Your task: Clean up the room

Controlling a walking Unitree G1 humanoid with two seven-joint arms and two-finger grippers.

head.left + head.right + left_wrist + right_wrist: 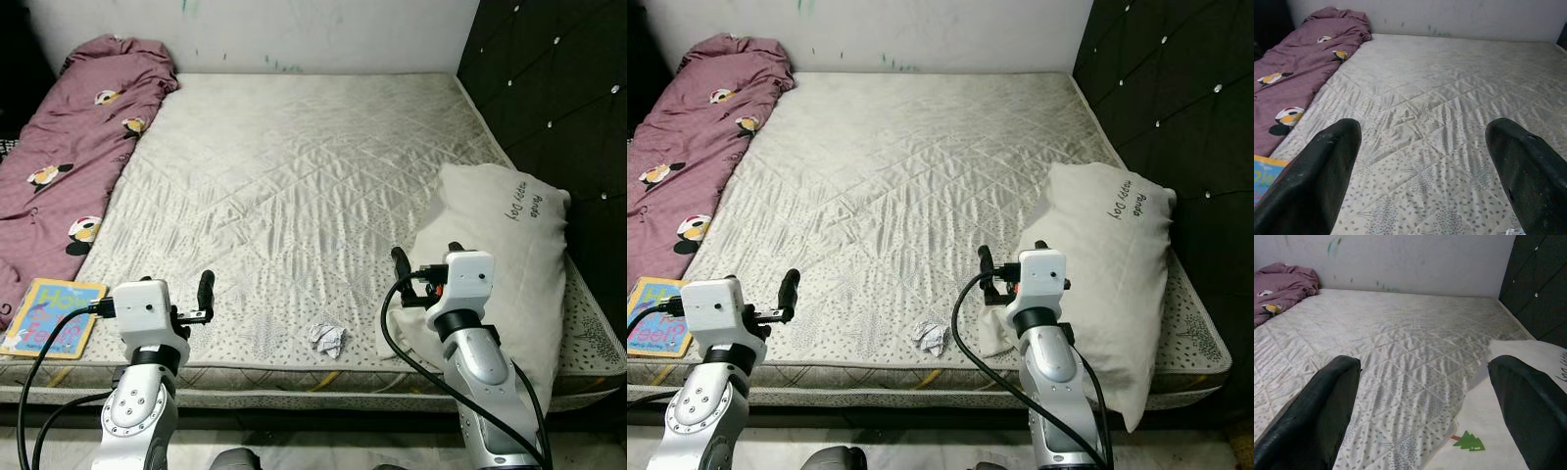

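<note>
A crumpled white paper ball (327, 339) lies on the grey quilted mattress (294, 166) near its front edge, between my two arms. A colourful children's book (54, 316) rests on the front left corner. My left gripper (174, 292) hovers open over the front edge, right of the book and left of the paper, with nothing between its fingers (1327, 161). My right gripper (427, 259) is open too, beside the lower corner of the white pillow (509, 255); its fingers (1327, 396) hold nothing.
A purple cartoon-print blanket (73, 147) lies bunched along the mattress's left side. A dark padded headboard (558, 88) stands on the right and a pale wall (323, 29) at the back. Black cables loop from both wrists.
</note>
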